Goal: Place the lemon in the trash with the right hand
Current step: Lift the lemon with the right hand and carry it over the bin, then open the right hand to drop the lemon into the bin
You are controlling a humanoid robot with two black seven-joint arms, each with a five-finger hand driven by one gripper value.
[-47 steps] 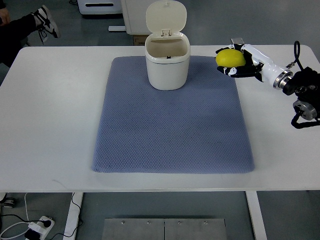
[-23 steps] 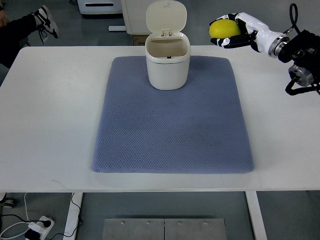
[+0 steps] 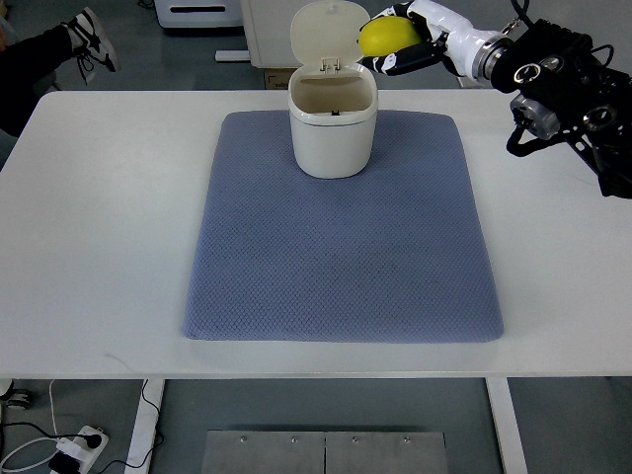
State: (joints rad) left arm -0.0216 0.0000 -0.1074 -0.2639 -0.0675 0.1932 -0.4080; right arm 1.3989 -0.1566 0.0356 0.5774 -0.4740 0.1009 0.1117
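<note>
A yellow lemon [image 3: 386, 36] is held in the air by my right hand [image 3: 400, 41], whose fingers are shut around it. The hand hangs just right of and above the rim of the white trash bin [image 3: 332, 133]. The bin stands at the back of the blue-grey mat [image 3: 341, 247], its flip lid [image 3: 327, 33] raised upright and its inside showing nothing. My right arm [image 3: 553, 79] comes in from the upper right. The left arm is out of sight.
The mat lies on a white table [image 3: 89, 217]. A person's leg and shoe [image 3: 84, 44] show at the top left, beyond the table. White furniture stands behind the bin. A power strip [image 3: 74, 449] lies on the floor at the lower left.
My right hand has carried the lemon up and to the left, from beside the mat's corner to next to the bin's opening.
</note>
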